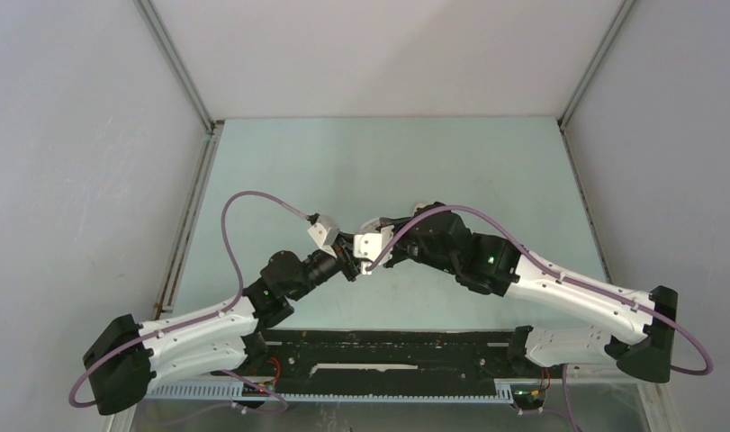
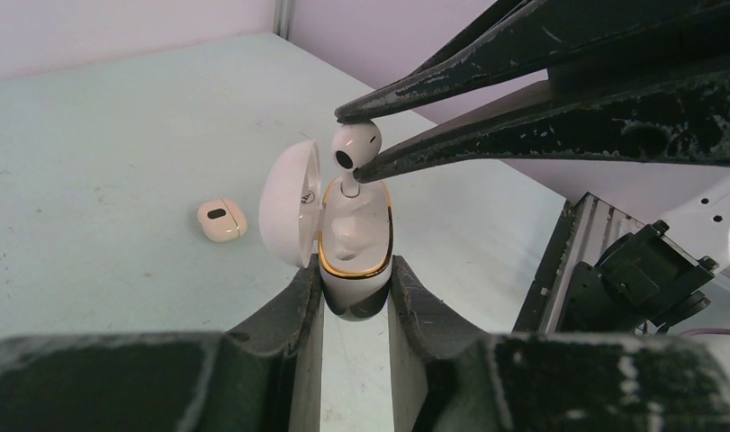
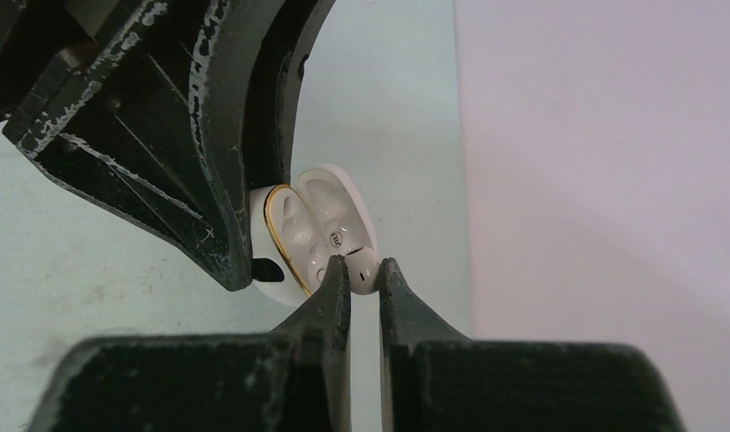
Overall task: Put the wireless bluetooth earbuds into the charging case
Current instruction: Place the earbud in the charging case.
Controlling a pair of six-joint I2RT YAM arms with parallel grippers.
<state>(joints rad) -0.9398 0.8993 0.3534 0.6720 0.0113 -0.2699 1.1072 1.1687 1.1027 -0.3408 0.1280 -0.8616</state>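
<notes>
Right gripper [image 2: 347, 144], pinching a small white stemmed earbud [image 2: 355, 141], should lower it stem-first straight into the open white gold-rimmed charging case [image 2: 356, 243] clamped by the left gripper [image 2: 355, 274].

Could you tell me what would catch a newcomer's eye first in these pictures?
The two arms meet over the middle of the table. There the left gripper clamps an open white charging case with a gold rim. Right above it, the right gripper pinches a white earbud, stem down at the case's mouth. A small closed beige case lies alone on the table beyond.
</notes>
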